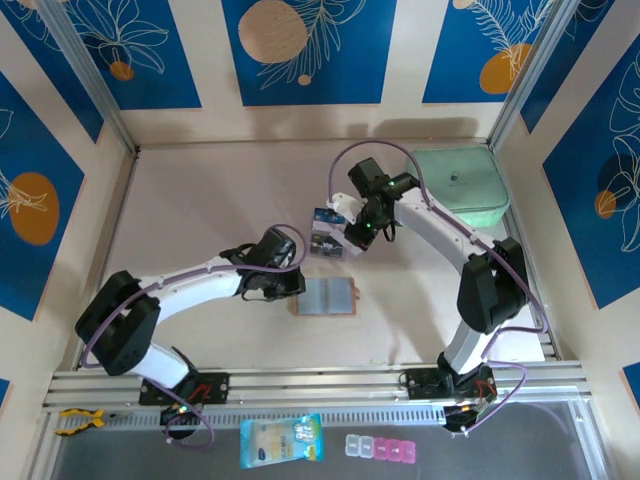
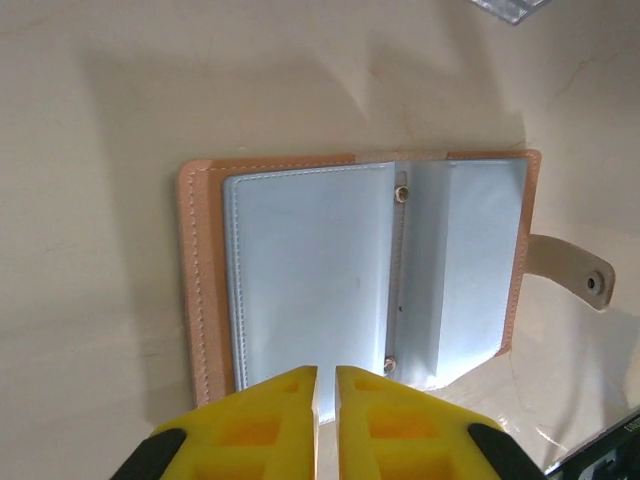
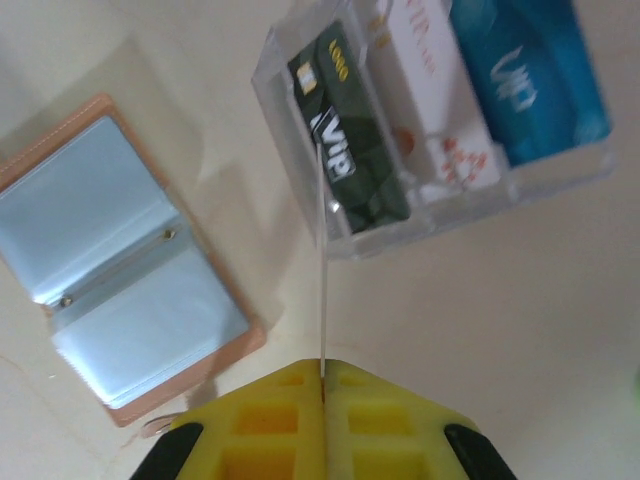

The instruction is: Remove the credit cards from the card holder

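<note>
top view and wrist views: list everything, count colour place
card holder: one, tan-pink, pale blue pockets, open mid-table
clear box: one, transparent, beyond the holder
boxed cards: three, dark green, white, blue, in clear box
held card: one, edge-on, colour unclear, above the box
case: one, mint green, far right
packet: one, blue-yellow, near ledge
pill box: one, clear-pink, beside packet
tool: one, yellow-handled, near-left rail
left hand: one, yellow fingers slightly apart, at holder's edge
right hand: one, yellow, shut on held card

White arms (image 1: 190, 278) with black joints, purple cables (image 1: 372, 146), yellow gripper fingers (image 2: 270, 425).
</note>
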You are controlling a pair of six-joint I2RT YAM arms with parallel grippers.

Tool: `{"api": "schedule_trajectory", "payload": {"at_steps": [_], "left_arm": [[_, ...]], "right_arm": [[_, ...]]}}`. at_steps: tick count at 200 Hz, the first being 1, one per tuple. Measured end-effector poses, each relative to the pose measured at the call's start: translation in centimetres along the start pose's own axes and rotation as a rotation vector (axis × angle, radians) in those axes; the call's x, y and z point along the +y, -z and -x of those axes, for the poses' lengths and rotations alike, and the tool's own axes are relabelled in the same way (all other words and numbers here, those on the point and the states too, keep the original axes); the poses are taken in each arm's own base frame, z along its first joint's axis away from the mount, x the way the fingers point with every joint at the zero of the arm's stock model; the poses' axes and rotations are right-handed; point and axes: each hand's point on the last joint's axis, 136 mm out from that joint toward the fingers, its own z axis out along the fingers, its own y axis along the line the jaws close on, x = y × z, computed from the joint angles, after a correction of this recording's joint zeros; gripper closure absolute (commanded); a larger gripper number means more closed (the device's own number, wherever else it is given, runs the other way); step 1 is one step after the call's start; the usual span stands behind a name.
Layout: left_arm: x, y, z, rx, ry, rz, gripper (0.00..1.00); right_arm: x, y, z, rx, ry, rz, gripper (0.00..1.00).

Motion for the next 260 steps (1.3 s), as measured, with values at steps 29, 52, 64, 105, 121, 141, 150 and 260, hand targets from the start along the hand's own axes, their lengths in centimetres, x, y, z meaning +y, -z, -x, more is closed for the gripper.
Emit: {"api": "schedule_trajectory", "payload": {"at_steps": [29, 52, 64, 105, 121, 141, 150, 260], "left_arm": [[1.0, 0.7, -0.4, -0.016, 0.007, 0.011, 0.83], [2.0, 0.9, -1.1, -0.016, 0.011, 0.023, 0.83], [2.5, 1.1, -1.4, -0.017, 0.015, 0.028, 0.82], [3.9, 1.8, -1.9, -0.037, 0.031, 0.038, 0.81], [4.3, 2.0, -1.9, -0.044, 0.040, 0.043, 0.80], [4.6, 2.3, -1.9, -0.050, 0.047, 0.048, 0.78], [4.7, 2.4, -1.9, -0.054, 0.049, 0.048, 0.77], [8.5, 5.8, 0.7, -0.180, 0.078, 0.123, 0.04]], "right_arm": [[-1.7, 0.0, 2.4, -0.011, 0.080, -0.009, 1.00], [-3.0, -0.5, 3.9, -0.014, 0.115, -0.003, 1.00], [-3.6, -0.9, 4.4, -0.013, 0.128, 0.002, 1.00], [-4.3, -2.2, 4.8, 0.008, 0.170, 0.031, 1.00], [-4.3, -2.9, 4.7, 0.021, 0.182, 0.047, 0.99], [-4.1, -4.0, 4.2, 0.046, 0.193, 0.072, 0.97], [-4.1, -4.5, 4.0, 0.056, 0.194, 0.080, 0.96], [-5.3, -4.8, 3.2, 0.038, 0.099, 0.039, 0.64]]}}
